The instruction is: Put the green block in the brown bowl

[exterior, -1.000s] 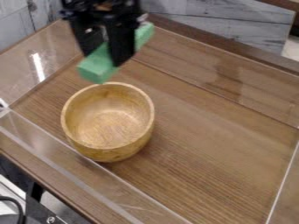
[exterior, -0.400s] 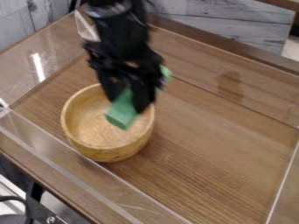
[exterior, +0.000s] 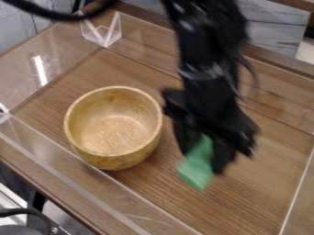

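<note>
since the earlier frames the gripper [exterior: 207, 158] has swung from above the bowl [exterior: 113, 126] to its right and lower, clamped on the green block [exterior: 197, 167], which hangs tilted outside the bowl just over the wooden table [exterior: 263, 119] inside clear walls [exterior: 73, 193].

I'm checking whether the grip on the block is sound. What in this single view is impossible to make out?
- Camera view: the upper part of the green block is hidden by the tool.
- The fingertips are motion-blurred, so contact is unclear.
- Whether the block's lower end touches the table cannot be told.
- The brown bowl is fully visible.
</note>
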`<act>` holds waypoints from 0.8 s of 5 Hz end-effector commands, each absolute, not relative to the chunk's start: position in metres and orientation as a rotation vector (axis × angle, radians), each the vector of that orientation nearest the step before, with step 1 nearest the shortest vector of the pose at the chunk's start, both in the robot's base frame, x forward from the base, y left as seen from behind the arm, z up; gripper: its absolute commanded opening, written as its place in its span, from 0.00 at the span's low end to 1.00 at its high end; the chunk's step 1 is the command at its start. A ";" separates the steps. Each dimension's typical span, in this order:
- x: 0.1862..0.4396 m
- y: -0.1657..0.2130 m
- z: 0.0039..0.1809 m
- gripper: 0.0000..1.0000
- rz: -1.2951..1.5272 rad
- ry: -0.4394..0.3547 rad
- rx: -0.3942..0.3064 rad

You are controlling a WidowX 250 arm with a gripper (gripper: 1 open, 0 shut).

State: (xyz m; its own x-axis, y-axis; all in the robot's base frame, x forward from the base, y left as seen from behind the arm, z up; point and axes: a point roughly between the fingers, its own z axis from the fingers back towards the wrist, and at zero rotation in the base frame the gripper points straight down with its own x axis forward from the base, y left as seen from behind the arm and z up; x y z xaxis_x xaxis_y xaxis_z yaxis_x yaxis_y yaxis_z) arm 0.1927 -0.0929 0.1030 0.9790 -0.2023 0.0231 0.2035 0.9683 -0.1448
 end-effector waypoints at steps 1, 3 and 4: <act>0.201 -0.054 0.140 0.00 -0.119 -0.071 -0.141; 0.202 -0.027 0.143 0.00 -0.099 -0.081 -0.150; 0.202 -0.007 0.143 0.00 -0.087 -0.087 -0.149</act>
State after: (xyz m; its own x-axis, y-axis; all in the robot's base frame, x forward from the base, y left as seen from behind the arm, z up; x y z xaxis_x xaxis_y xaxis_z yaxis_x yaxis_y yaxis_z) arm 0.1946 -0.0082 0.1295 0.9968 -0.0728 0.0337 0.0772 0.9851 -0.1536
